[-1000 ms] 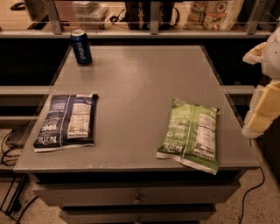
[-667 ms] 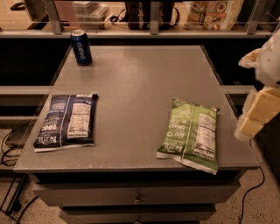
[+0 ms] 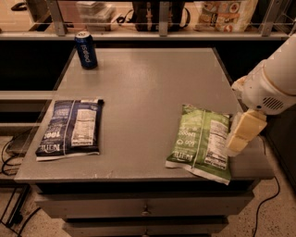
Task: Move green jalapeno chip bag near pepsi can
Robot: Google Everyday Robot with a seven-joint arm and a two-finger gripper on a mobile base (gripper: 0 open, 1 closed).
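Observation:
The green jalapeno chip bag [image 3: 201,140] lies flat at the front right of the grey table [image 3: 148,88], label side up, one corner over the front edge. The pepsi can [image 3: 86,49] stands upright at the table's far left corner. My gripper [image 3: 241,136] hangs from the white arm at the right edge of the table, just beside the bag's right side and above it. It holds nothing that I can see.
A dark navy-blue chip bag [image 3: 70,128] lies flat at the front left of the table. A railing and a shelf with packages [image 3: 225,14] run behind the table. Drawers [image 3: 144,210] sit below the tabletop. Cables [image 3: 11,152] lie on the floor at left.
The arm and gripper have moved left and inward from the right edge toward the green bag. The bags and the can have not moved.

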